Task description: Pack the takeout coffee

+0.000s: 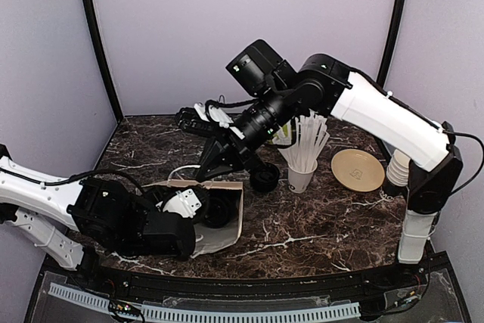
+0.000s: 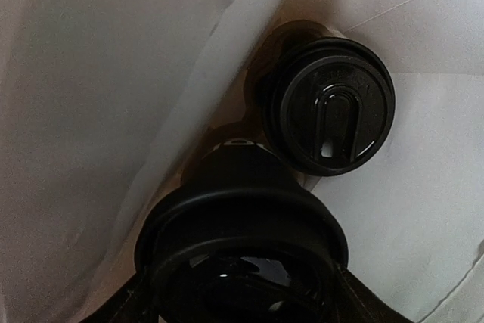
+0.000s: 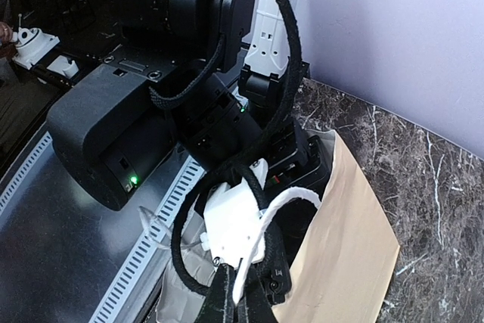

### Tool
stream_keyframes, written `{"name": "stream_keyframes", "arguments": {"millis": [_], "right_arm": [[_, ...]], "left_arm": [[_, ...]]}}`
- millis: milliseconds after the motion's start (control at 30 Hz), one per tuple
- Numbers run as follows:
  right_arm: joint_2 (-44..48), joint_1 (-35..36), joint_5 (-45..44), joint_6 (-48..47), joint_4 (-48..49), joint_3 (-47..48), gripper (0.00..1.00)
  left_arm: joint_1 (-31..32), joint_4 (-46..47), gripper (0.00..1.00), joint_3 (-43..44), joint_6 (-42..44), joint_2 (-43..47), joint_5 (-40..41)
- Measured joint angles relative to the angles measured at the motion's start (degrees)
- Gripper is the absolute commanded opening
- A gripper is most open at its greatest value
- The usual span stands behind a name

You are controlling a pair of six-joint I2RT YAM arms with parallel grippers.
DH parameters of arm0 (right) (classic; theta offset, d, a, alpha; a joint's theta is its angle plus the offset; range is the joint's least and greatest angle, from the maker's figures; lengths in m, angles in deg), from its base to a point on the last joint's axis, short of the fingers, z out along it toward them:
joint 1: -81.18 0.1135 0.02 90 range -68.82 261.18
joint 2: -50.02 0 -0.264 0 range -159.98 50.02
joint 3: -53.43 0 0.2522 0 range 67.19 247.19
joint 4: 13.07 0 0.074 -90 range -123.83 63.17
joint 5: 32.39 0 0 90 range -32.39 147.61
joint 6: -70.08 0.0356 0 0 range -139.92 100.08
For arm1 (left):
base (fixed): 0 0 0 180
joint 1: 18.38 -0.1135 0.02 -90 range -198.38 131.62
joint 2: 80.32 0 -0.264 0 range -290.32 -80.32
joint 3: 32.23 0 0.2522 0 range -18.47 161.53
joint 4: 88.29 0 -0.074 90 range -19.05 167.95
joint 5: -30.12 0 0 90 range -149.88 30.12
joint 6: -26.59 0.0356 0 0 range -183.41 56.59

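Observation:
A brown paper bag (image 1: 233, 221) with a white lining stands upright at the table's middle front. My left gripper (image 2: 242, 293) reaches into its mouth, shut on a takeout coffee (image 2: 242, 209), a black cup with a black lid that fills the gap between the fingers. Beyond it, a second lidded takeout coffee (image 2: 333, 107) rests against the white lining (image 2: 113, 73). My right gripper (image 3: 236, 296) is shut on the bag's white handle (image 3: 283, 206), holding it up above the bag's mouth; in the top view this gripper (image 1: 203, 175) is over the bag's far edge.
A white cup of straws (image 1: 302, 175) stands right of the bag. A tan disc (image 1: 357, 169) lies further right, beside a stack of white cups (image 1: 397, 172). A black lid stack (image 1: 265, 180) sits just behind the bag. Purple walls close the back and sides.

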Motion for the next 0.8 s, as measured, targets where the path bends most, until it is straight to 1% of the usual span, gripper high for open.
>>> {"name": "stream_keyframes", "arguments": {"millis": [167, 300, 500, 800], "right_arm": [[-0.3, 0.0, 0.0, 0.2, 0.0, 0.0, 0.00], [-0.5, 0.0, 0.0, 0.3, 0.0, 0.2, 0.00], [-0.9, 0.0, 0.1, 0.5, 0.0, 0.9, 0.00], [-1.8, 0.0, -0.3, 2.5, 0.5, 1.4, 0.00]], "left_arm": [[-0.1, 3.7, 0.27, -3.1, -0.7, 0.3, 2.0], [-0.5, 5.0, 0.26, -3.8, -1.6, 0.5, 2.3], [-0.6, 2.5, 0.25, -3.6, -6.9, 0.2, 2.3], [-0.6, -2.1, 0.24, -1.0, -13.8, -4.8, 3.0]]}}
